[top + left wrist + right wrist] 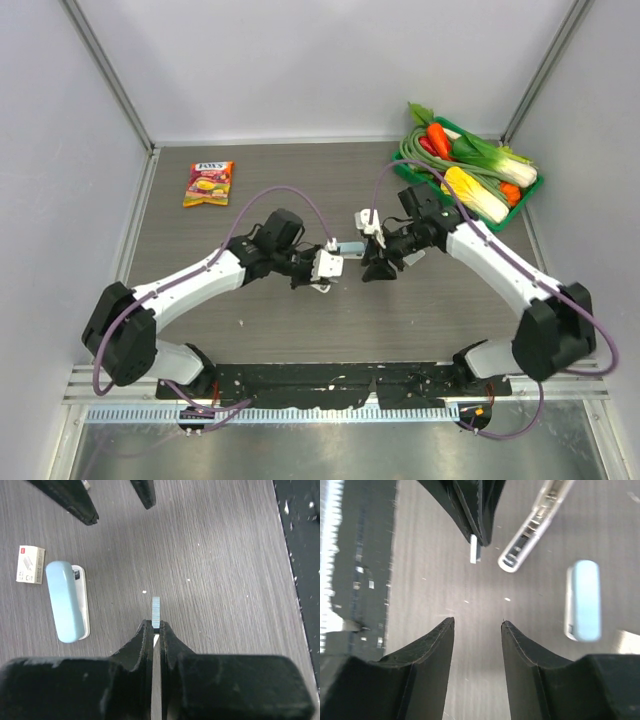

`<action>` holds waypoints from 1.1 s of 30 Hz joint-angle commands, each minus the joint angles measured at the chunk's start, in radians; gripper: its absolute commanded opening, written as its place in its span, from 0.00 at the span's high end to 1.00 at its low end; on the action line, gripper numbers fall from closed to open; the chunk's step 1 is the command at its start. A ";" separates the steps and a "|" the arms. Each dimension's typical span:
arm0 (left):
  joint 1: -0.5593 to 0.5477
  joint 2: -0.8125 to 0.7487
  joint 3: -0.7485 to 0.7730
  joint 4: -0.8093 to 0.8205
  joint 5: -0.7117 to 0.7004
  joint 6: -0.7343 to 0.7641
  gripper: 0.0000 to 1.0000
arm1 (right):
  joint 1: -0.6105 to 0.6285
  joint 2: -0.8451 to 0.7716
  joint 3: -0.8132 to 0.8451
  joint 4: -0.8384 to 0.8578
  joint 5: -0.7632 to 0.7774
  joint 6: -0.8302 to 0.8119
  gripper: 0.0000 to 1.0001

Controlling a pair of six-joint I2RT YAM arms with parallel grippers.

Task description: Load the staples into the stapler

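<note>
Left hand [155, 626] pinches a staple strip [156, 611], partly hidden.

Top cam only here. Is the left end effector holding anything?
Observer: Yes, the left end effector is shut on a thin staple strip, whose end sticks out past the tips.
Operator: Right side?
Observer: The right end effector is open and empty, pointed toward that strip.
Operator: Where's the box?
Observer: The staples box lies flat on the table, close beside one end of the light-blue stapler.
</note>
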 commanded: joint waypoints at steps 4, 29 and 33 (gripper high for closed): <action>0.040 0.052 0.133 0.037 0.106 -0.335 1.00 | 0.025 -0.229 -0.148 0.285 0.353 0.004 0.52; 0.203 0.303 0.159 0.536 0.451 -1.121 1.00 | 0.286 -0.365 -0.458 0.813 0.656 0.016 0.53; 0.203 0.314 0.149 0.562 0.488 -1.136 1.00 | 0.286 -0.383 -0.478 0.891 0.711 0.040 0.53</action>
